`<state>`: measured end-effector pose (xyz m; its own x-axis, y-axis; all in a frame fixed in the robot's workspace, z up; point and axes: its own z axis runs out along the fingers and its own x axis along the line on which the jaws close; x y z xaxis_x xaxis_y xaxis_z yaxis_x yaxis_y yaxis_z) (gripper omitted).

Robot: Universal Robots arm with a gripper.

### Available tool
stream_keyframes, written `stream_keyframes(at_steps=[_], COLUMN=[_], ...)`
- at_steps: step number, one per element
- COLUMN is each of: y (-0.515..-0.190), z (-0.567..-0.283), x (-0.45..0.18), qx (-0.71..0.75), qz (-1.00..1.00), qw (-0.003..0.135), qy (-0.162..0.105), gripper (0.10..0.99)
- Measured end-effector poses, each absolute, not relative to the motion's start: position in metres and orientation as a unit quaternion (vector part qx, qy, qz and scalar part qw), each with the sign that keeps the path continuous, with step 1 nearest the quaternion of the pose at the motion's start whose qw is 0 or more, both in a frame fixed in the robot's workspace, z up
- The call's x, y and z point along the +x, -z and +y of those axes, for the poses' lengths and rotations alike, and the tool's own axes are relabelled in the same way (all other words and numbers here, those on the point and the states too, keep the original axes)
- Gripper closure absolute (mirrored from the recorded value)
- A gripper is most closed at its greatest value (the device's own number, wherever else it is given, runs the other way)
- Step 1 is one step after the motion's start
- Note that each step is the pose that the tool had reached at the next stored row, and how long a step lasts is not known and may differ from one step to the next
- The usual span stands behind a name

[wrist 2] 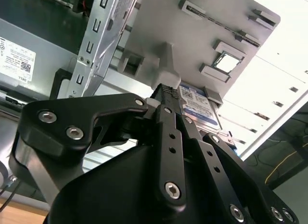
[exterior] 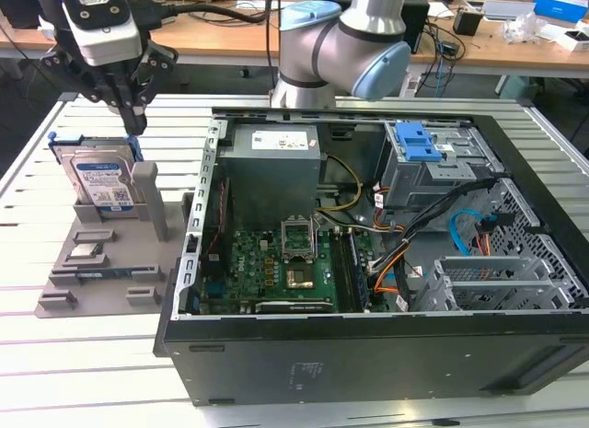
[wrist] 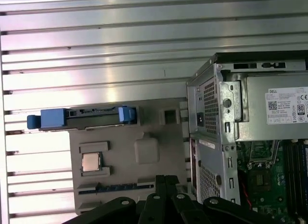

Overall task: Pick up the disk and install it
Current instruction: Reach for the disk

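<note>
The disk [exterior: 99, 181] stands on edge in a slot of the grey holder plate [exterior: 115, 281], its white-and-blue label facing the exterior view and its blue frame round the edges. My gripper [exterior: 134, 126] hangs just above the disk's top corner, fingers together and holding nothing. The first wrist view looks straight down on the disk's thin top edge [wrist: 82, 118], with the gripper [wrist: 165, 179] off to one side of it. The second wrist view looks past the shut gripper [wrist 2: 166, 91] to the disk's label [wrist 2: 198, 104].
An open computer case [exterior: 368, 354] lies on the exterior view's right, holding a motherboard [exterior: 276, 262], a power supply [exterior: 276, 166], a grey drive cage with a blue latch [exterior: 419, 143] and loose cables. The holder plate also carries a small square chip [exterior: 85, 253] and a memory stick [exterior: 103, 274].
</note>
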<state>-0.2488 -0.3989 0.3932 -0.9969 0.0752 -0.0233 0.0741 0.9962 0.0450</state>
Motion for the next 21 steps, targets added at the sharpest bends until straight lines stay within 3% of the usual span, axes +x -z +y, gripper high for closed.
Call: stream_keyframes(at_steps=[21], y=[-0.393], z=[-0.399], x=[-0.292], qx=[0.037], qz=[0.999], qw=[0.012], qy=[-0.022], gripper=[0.980])
